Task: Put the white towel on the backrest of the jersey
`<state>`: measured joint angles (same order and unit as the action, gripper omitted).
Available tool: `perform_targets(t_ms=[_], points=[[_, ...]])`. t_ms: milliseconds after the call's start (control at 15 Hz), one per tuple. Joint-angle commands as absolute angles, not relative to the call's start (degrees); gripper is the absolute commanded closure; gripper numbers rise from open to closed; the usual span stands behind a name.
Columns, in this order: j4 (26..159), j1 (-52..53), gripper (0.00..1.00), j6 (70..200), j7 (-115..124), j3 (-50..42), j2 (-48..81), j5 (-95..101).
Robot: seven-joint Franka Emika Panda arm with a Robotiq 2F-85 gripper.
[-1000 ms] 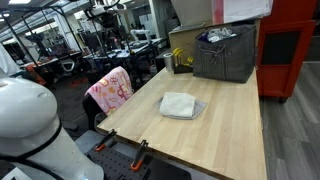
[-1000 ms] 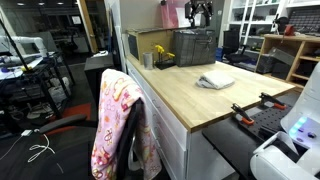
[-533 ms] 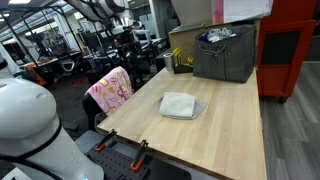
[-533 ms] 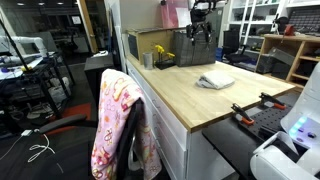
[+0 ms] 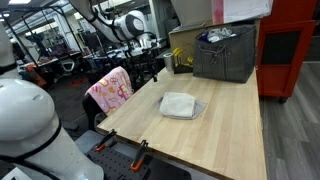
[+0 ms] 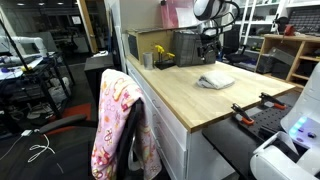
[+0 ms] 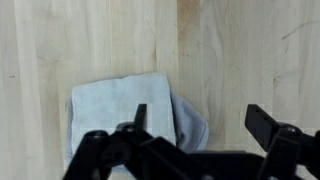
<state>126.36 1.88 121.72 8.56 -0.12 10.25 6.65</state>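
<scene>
A folded white towel (image 5: 180, 104) lies flat on the wooden table (image 5: 230, 130); it also shows in an exterior view (image 6: 215, 80) and in the wrist view (image 7: 115, 115). A pink patterned jersey (image 5: 110, 90) hangs over a chair's backrest beside the table, also seen in an exterior view (image 6: 120, 125). My gripper (image 7: 200, 125) is open and empty and hovers above the towel's edge. In both exterior views it (image 5: 150, 65) (image 6: 210, 52) hangs above the table, a little short of the towel.
A grey fabric bin (image 5: 225, 55) and a small yellow item (image 5: 180, 60) stand at the table's far end. Orange clamps (image 5: 140, 148) grip the near table edge. A red cabinet (image 5: 290, 40) stands behind the table. Desks and chairs fill the room beyond the jersey.
The arm has swung in from the jersey's side and come down toward the towel. The towel and the jersey have not moved.
</scene>
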Motion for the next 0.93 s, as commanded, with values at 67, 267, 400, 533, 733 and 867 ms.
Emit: perform_targets(t_ms=[67, 267, 400, 533, 733, 867], points=[[126.26, 1.09, 0.00, 126.56, 8.51, -1.71, 16.47, 8.25], [125.18, 1.28, 0.00, 129.05, 8.39, -2.65, 20.44, 10.15], [124.01, 1.52, 0.00, 130.67, 8.89, -3.35, 22.76, 11.51], [122.63, 1.99, 0.00, 132.35, 10.15, -4.36, 24.69, 13.31], [120.18, 1.94, 0.00, 133.95, 10.54, -4.63, 27.38, 12.95], [118.75, 2.01, 0.00, 134.41, 10.39, -4.66, 28.99, 12.61]])
